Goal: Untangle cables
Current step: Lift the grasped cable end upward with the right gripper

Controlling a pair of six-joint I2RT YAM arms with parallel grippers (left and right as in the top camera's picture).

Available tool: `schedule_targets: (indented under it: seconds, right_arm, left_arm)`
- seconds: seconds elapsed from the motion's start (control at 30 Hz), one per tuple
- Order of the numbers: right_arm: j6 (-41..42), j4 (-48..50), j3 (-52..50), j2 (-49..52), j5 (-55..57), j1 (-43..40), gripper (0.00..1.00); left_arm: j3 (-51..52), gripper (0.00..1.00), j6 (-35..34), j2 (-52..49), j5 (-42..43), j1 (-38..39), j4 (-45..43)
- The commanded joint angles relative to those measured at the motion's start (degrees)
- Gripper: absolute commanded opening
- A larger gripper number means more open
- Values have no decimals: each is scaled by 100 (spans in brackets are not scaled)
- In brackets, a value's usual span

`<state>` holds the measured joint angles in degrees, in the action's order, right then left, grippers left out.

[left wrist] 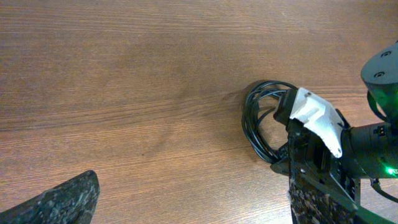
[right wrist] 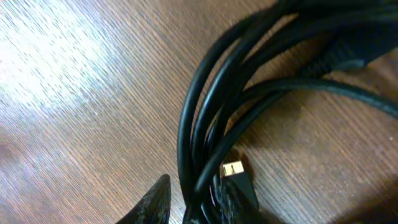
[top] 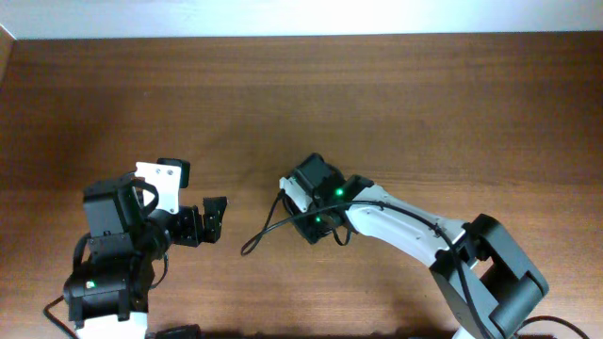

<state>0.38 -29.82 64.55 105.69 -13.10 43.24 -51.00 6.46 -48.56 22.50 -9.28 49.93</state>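
Note:
The cables are thin black cords in a small bundle at the table's middle. My right gripper is down on the bundle. In the right wrist view its fingers are partly open around several strands, next to a gold-tipped plug. My left gripper is open and empty, a short way left of the bundle. In the left wrist view its fingers are spread wide, and the coiled cables lie ahead to the right, under the right gripper's white part.
The brown wooden table runs back to a white wall edge. The right arm reaches in from the front right, and the left arm's base is at the front left.

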Motion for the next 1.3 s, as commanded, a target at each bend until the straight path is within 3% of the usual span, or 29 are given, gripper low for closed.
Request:
schedule_targets:
  seconds: [0.0,0.03,0.17,0.23,0.27,0.43,0.47,0.5,0.73,0.8,0.9,1.07,1.27]
  right_arm:
    - [50,15,247,-186,33,17,27]
    - [55,-2,249,-184,31,20,26]
    - [57,-48,249,-184,31,20,8]
    - [57,-72,249,-184,31,20,9]
    - [57,-111,249,-184,31,20,15]
    - [57,-291,236,-170,31,20,17]
    - [57,-286,236,-144,31,20,14]
    - [57,-280,236,-118,33,20,4]
    - [337,-433,487,-278,28,20,4]
    - [332,-1027,1075,-643,57,20,4]
    - [328,-2555,2732,-1134,494,20,4]
    - [313,-4190,4636,-1287,2105,20,4]
    - [192,-4872,6909,-1287,2579,20,4]
  left_arm:
    - [-68,99,96,-15,24,13,-15]
    - [-68,99,96,-15,24,13,-13]
    - [-68,99,96,-15,24,13,-13]
    - [-68,99,96,-15,24,13,-13]
    - [-68,99,94,-15,24,11,-13]
    - [-68,99,96,-15,24,13,-11]
    - [-68,99,96,-15,24,13,-13]
    - [-68,99,96,-15,24,13,-11]
    - [-68,99,94,-15,26,13,-9]
    - [-68,99,94,-15,31,13,-7]
    - [-68,99,94,-15,188,13,33]
    - [-68,99,96,-13,966,13,120]
    - [-24,99,98,-13,970,79,275]
